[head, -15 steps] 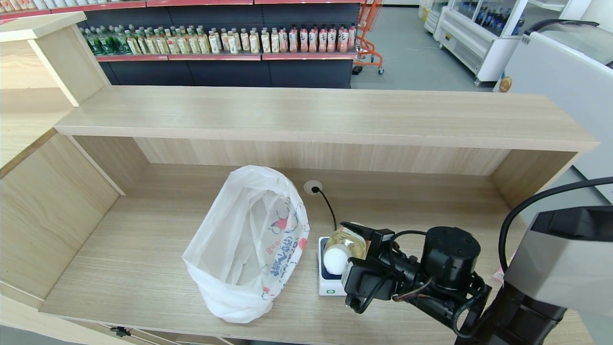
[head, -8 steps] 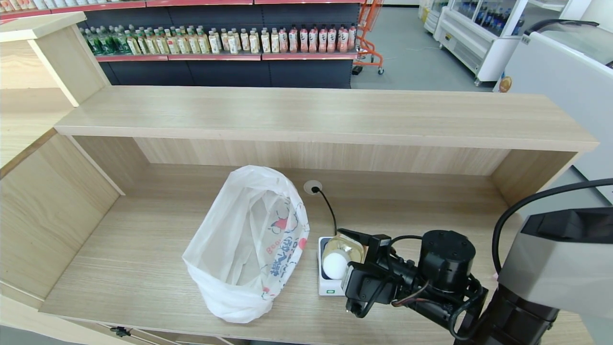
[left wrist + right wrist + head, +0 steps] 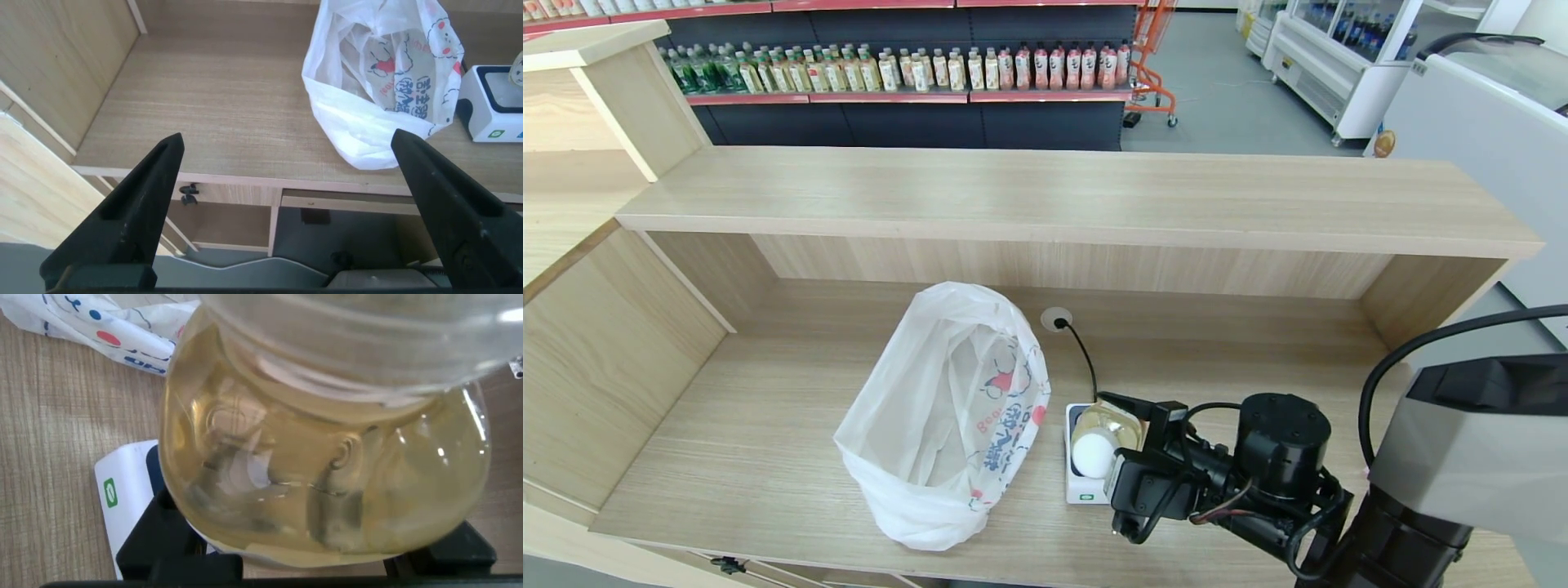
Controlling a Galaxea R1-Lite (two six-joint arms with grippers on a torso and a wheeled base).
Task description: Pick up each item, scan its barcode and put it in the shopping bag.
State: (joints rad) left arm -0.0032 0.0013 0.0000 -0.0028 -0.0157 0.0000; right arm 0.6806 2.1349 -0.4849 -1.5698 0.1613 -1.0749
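My right gripper [image 3: 1129, 431] is shut on a clear bottle [image 3: 1104, 426] of yellowish drink with a white cap [image 3: 1093, 454]. It holds the bottle lying sideways just above the white barcode scanner [image 3: 1081, 490]. In the right wrist view the bottle [image 3: 327, 457] hangs right over the scanner [image 3: 122, 490]. The white printed shopping bag [image 3: 947, 408] stands open to the left of the scanner. My left gripper [image 3: 288, 143] is open and holds nothing. It hangs off the counter's front edge, with the bag [image 3: 384, 73] and scanner [image 3: 490, 102] beyond it.
A black cable [image 3: 1083, 351] runs from the scanner to a round hole in the counter [image 3: 768, 425]. A raised wooden ledge [image 3: 1062, 196] borders the back and wooden side walls close both ends. Drawer fronts [image 3: 237, 216] sit under the counter edge.
The right gripper has lowered the bottle slightly and shifted it a little left over the scanner; in the last half second it has hardly moved. The bag has stayed put.
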